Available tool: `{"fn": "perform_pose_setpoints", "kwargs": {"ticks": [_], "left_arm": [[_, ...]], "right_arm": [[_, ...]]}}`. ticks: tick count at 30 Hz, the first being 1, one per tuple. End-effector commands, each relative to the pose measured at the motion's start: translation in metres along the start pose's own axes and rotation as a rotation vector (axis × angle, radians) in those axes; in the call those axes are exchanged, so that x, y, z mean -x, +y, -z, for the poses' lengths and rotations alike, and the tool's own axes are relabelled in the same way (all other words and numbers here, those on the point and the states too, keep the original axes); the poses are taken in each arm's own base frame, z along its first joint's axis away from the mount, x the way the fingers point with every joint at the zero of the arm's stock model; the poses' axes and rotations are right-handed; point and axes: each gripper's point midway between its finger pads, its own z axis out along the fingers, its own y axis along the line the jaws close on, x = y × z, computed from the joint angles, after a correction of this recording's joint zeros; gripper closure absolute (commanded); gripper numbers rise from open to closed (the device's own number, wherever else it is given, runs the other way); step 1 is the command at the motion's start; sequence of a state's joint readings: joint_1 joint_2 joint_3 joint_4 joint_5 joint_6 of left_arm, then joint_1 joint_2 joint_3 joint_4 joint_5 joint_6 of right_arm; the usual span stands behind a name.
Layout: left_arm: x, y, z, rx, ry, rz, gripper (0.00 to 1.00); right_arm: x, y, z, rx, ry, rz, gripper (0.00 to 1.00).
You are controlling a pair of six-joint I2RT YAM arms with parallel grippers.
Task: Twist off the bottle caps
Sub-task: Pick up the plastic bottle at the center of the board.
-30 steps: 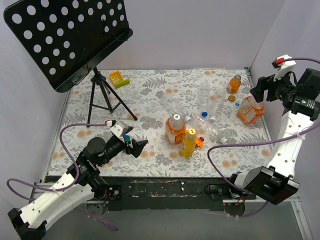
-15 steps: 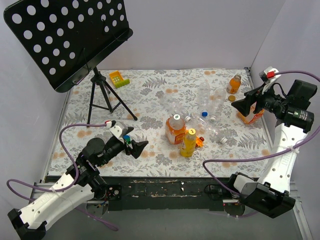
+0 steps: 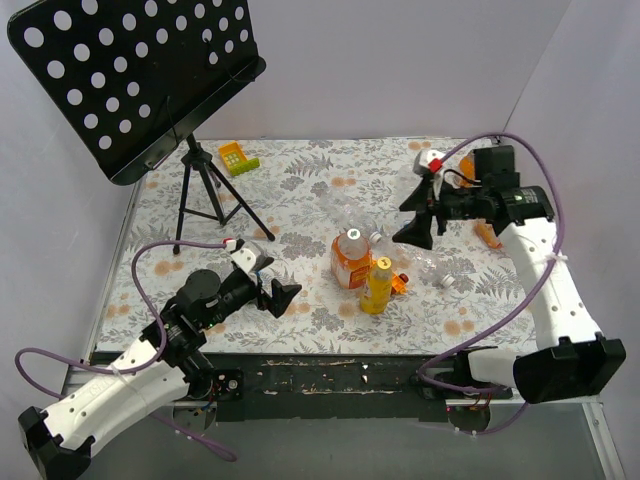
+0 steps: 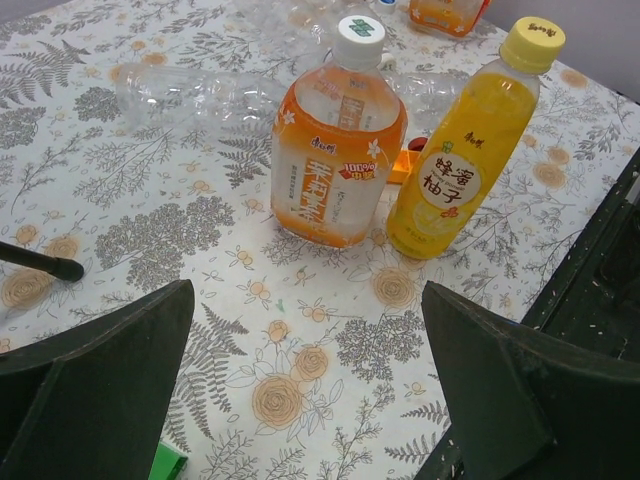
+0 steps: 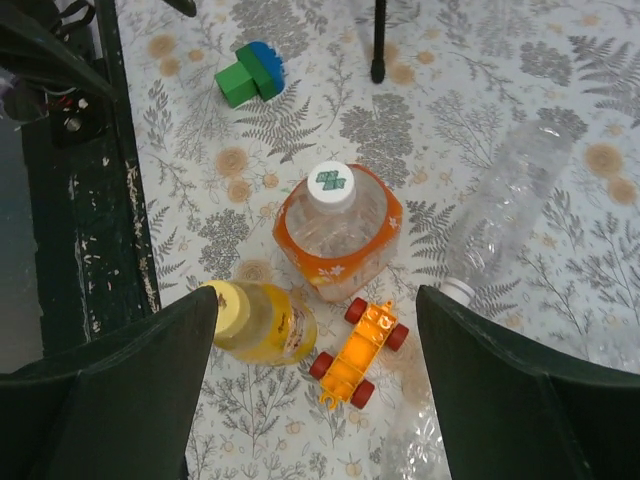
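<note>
Overhead camera looks down on the table (image 3: 300, 195); both nearer wrist cameras share the orange bottle (image 4: 338, 165).

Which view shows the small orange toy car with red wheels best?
Right wrist: the small orange toy car lies whole, seen from above. Left wrist shows only a sliver; top external, a tiny speck.

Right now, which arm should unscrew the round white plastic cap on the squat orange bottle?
Likely right: the right gripper hangs open above the round white plastic cap; the left gripper sits low, side-on.

White cap (image 5: 331, 181) near yellow cap (image 5: 232, 305)
</note>
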State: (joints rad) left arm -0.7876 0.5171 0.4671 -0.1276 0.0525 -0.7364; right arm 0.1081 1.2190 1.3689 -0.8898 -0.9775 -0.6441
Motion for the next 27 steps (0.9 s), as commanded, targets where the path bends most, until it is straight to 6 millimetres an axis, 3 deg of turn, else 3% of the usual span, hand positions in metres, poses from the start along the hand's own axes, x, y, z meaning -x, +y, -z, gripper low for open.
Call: {"fn": "perform_pose_setpoints", "kwargs": {"ticks": [1,6,12,20,27], "left_arm": [[-0.004,0.0,-0.004,-0.009,0.007,-0.012,0.02],[-0.005,0.001,-0.004,-0.006,0.009,-0.015,0.02],[-0.009,-0.001,-0.006,-0.017,0.023,-0.017,0.02],[-0.011,-0.001,-0.008,-0.02,0.036,-0.017,0.02],[-0.013,-0.002,-0.009,-0.026,0.046,-0.018,0.02]], "right_arm": [[0.0,0.001,-0.034,0.051,0.096,0.144,0.12],[-0.012,-0.003,-0.078,0.034,0.257,0.227,0.11],[-0.016,-0.014,-0.108,-0.015,0.333,0.22,0.11],[-0.023,-0.017,-0.127,-0.023,0.381,0.209,0.13],[-0.031,-0.009,-0.132,0.009,0.406,0.207,0.29]]}}
